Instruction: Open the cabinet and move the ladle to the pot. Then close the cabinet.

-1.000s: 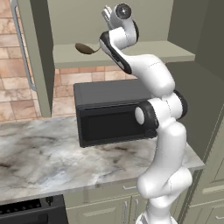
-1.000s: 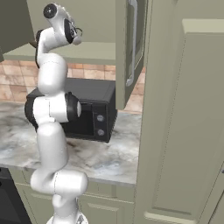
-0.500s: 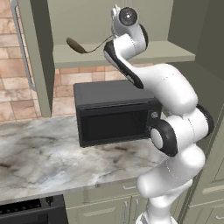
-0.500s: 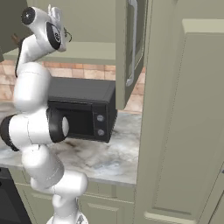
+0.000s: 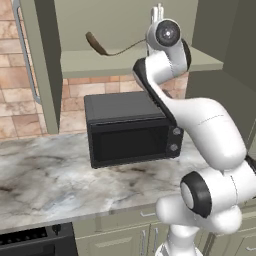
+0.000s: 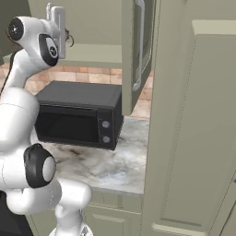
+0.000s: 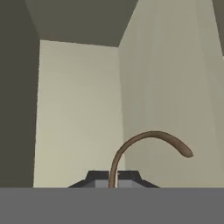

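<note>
Up inside the open cabinet (image 5: 125, 25), the ladle (image 5: 107, 47) is thin, brown and curved, its small oval bowl out at 9 o'clock above the shelf (image 5: 100, 62). Its handle end is pinched between the fingers (image 7: 113, 178), which are closed on it. Below sit the microwave (image 5: 131, 127) and counter (image 5: 45, 185); the doors (image 6: 138, 46) stand wide.

Kitchen, marble counter (image 5: 45, 175), black microwave (image 5: 130, 127), brick backsplash (image 5: 17, 107), cabinets (image 6: 184, 115)
</note>
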You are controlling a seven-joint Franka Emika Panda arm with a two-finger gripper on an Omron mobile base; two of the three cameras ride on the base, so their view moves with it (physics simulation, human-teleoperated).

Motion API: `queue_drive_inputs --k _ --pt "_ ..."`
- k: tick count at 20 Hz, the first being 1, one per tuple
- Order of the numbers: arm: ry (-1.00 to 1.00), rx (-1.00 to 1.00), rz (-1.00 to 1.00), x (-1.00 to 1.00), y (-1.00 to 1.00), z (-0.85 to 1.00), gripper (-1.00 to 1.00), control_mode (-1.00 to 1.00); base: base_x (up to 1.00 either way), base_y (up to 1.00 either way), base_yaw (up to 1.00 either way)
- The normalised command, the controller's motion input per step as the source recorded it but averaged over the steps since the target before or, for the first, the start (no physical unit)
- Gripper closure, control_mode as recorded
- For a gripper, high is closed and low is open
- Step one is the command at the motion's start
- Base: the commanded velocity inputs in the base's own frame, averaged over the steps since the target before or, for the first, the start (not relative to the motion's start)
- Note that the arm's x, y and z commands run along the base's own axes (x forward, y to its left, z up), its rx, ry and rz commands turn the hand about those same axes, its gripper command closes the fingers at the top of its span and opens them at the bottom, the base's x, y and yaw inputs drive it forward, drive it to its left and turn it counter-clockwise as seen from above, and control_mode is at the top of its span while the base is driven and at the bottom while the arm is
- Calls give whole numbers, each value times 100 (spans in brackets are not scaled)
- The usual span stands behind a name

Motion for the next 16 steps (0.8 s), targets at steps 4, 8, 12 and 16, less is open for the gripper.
queue_drive_inputs --k 4,8,12,16 --pt "20 17 -2 -95 -48 57 100 -100 0 0 0" --pt "33 3 1 -94 -8 22 100 -100 0 0 0" --pt "26 -3 8 -100 0 -27 100 -100 0 0 0" --pt "0 -11 13 -93 0 -32 100 -100 0 0 0"
